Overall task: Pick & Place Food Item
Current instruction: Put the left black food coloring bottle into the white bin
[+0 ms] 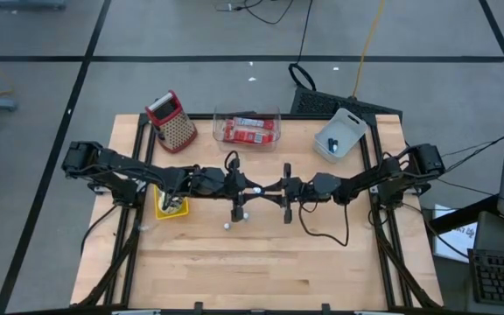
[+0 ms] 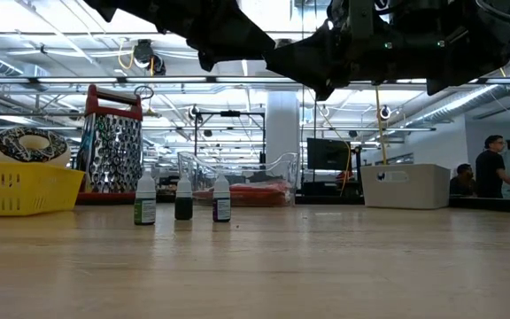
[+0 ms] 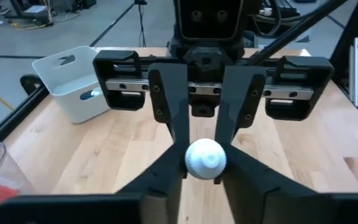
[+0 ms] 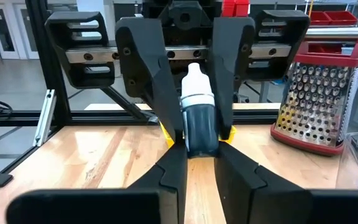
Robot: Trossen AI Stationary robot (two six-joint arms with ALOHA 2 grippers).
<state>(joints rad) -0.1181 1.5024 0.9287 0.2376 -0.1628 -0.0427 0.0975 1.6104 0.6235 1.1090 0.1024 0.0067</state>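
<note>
Mid-handover above bench centre: small bottle (image 4: 199, 118) hangs between my two grippers, long axis running arm-to-arm, cap toward left gripper (image 1: 241, 187), body pinched by right gripper (image 1: 280, 189), left's fingers (image 3: 169, 99) flanking cap, looking barely parted.

Left gripper (image 1: 254, 191) and right gripper (image 1: 269, 192) meeting mid-table, only the right clamped, arms outstretched

Yellow basket (image 1: 170, 208), red-topped silver grater (image 1: 172, 121), white bin (image 1: 340, 136).
</note>
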